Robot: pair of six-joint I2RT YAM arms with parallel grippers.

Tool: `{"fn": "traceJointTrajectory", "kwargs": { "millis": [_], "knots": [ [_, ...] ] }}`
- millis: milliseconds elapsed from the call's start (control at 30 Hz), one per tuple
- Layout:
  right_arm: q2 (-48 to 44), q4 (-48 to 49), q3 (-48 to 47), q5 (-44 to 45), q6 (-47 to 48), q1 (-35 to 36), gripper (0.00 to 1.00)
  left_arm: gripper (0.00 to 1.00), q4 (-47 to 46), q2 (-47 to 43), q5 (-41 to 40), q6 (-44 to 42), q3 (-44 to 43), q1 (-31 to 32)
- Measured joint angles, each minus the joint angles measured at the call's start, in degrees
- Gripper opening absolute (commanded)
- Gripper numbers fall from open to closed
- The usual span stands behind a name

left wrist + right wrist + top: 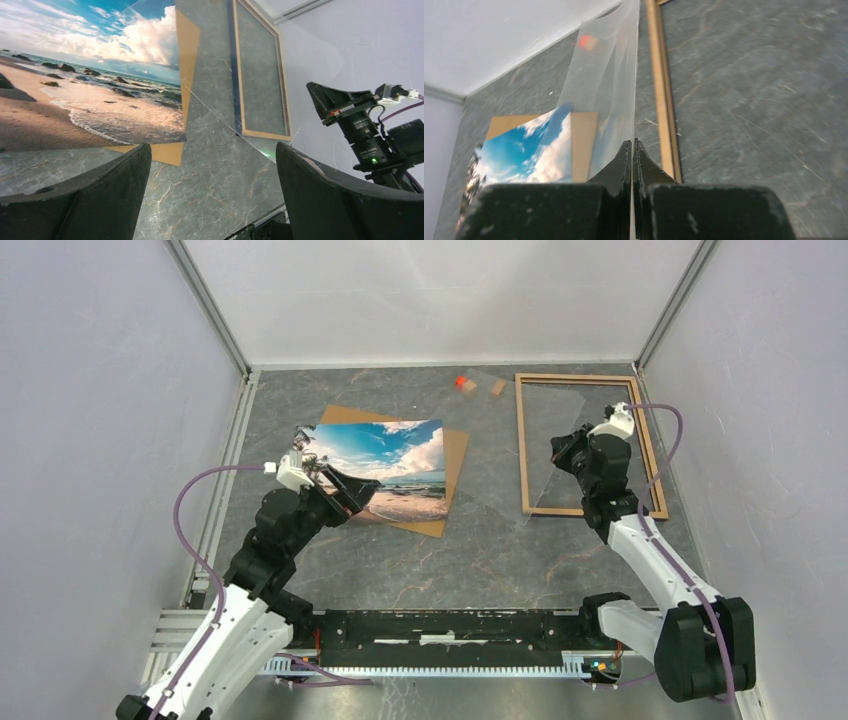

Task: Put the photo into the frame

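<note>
Right gripper (632,145) clenched on a clear sheet (606,75), held edge-up over the frame (660,75) beneath it, probably to lay it in. Left gripper (212,150), jaws spread and empty, faces the photo (90,90) just ahead on its board (187,55).

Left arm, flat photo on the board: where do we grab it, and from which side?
Take the photo by its left edge, coming in low from the left. It lies flat on the backing board, so no pinch from above; that edge seems to overhang the board, leaving room for a finger underneath. The open left gripper sits on that side.
</note>
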State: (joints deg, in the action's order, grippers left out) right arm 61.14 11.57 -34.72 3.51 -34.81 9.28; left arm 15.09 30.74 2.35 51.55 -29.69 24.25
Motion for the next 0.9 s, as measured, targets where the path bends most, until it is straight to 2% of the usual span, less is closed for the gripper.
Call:
{"fn": "traceJointTrajectory", "kwargs": {
  "millis": [200,500,667,900],
  "knots": [
    [0.55,-3.8,-0.48,9.01,-6.54,-1.55,0.0,1.0,-4.9,4.44,2.71,0.02,0.0,0.0],
    [0.79,-0.92,1.77,23.12,-13.88,-1.95,0.0,1.0,-14.36,20.92,3.5,-1.22,-4.28,3.26],
    [0.74,-0.76,4.09,29.44,-17.55,-2.8,0.0,1.0,-22.4,30.91,-1.31,-3.41,-9.81,6.71],
    [-1.62,0.63,8.59,31.87,-21.24,-4.94,0.0,1.0,-33.07,39.06,-10.51,-7.87,-16.06,10.25]
  ]
}}
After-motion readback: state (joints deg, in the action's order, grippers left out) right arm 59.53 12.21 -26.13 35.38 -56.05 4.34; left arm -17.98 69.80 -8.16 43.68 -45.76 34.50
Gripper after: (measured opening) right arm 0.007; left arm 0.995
